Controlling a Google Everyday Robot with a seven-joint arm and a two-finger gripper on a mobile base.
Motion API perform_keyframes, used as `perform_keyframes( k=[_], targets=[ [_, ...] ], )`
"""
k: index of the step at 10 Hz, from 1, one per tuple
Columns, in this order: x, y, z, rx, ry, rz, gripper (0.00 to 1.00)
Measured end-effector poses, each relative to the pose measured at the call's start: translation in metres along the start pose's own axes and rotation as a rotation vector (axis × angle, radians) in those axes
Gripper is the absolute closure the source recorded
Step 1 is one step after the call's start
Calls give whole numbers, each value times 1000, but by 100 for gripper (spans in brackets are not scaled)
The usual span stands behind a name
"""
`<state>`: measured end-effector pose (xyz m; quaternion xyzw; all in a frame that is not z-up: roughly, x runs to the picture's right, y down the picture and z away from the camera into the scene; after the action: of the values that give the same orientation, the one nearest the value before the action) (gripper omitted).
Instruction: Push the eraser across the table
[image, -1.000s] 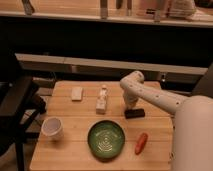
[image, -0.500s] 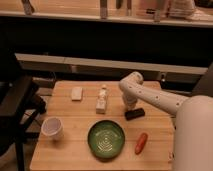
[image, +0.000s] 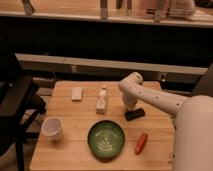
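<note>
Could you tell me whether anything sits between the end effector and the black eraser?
Nothing visible does. The end effector is down at the table, right beside the flat black rectangular eraser on the light wooden table. The white bottle lies off to the side.

End effector just behind eraser on table.
</note>
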<state>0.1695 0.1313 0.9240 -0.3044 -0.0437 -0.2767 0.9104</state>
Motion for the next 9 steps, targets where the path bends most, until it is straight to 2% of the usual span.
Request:
perform_keyframes(
  k=[9],
  targets=[
    [-2,2,0,-5,14,-53,97]
  ],
)
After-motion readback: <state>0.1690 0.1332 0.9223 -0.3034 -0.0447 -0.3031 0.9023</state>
